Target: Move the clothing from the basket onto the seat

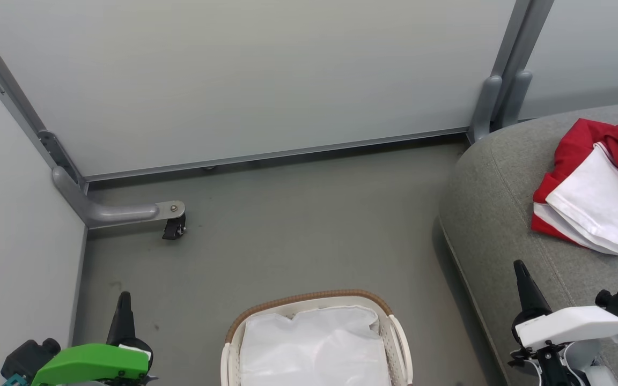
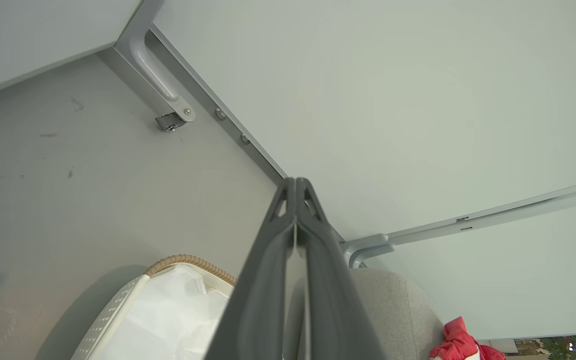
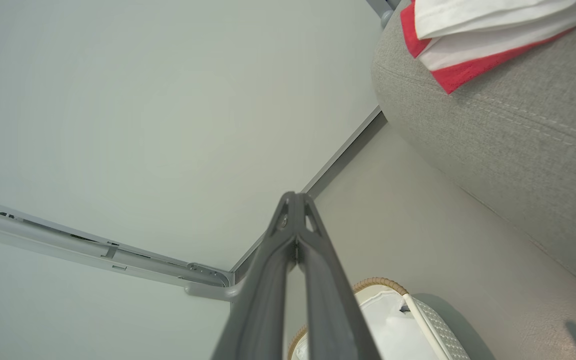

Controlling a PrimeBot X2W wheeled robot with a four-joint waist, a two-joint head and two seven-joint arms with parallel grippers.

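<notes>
The red and white clothing [image 1: 601,187] lies crumpled on the grey seat [image 1: 502,214] at the right. At the bottom centre the basket [image 1: 309,303] stands on the floor, with its white liner [image 1: 314,348] showing inside. My left gripper [image 1: 124,300] is at the lower left, shut and holding nothing, left of the basket. My right gripper [image 1: 521,271] is at the lower right over the seat's front edge, shut and holding nothing, below the clothing. The left wrist view has my left gripper [image 2: 296,182], the basket [image 2: 188,262] and a bit of the clothing [image 2: 455,342]. The right wrist view shows my right gripper [image 3: 295,197], the clothing [image 3: 468,75] and the seat [image 3: 518,150].
Pale partition panels [image 1: 260,80] wall in the space at the back and left. A grey panel foot with a black caster [image 1: 174,228] juts onto the floor at the left. Grey floor [image 1: 298,225] lies open between the basket, the panels and the seat.
</notes>
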